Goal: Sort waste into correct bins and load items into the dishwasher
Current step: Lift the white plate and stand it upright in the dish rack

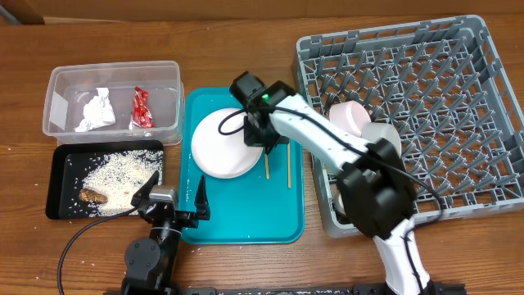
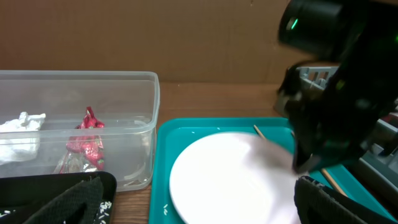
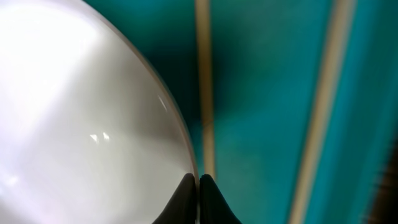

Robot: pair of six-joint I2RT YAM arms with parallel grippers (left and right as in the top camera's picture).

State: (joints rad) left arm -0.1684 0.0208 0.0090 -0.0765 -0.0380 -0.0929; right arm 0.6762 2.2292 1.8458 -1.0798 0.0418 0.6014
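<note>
The right gripper is clamped on the right rim of the plate, which lies on the teal tray beside the chopsticks. The left gripper hangs open at the tray's near left edge.

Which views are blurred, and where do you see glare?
Right wrist: all soft, plate and chopsticks too near the lens, small glints on the plate. Left wrist: the right arm is blurred, the tub clearer. Overhead: sharp except the blurred right arm, evenly lit.

Wood table, tub, black tray, teal tray, rack
</note>
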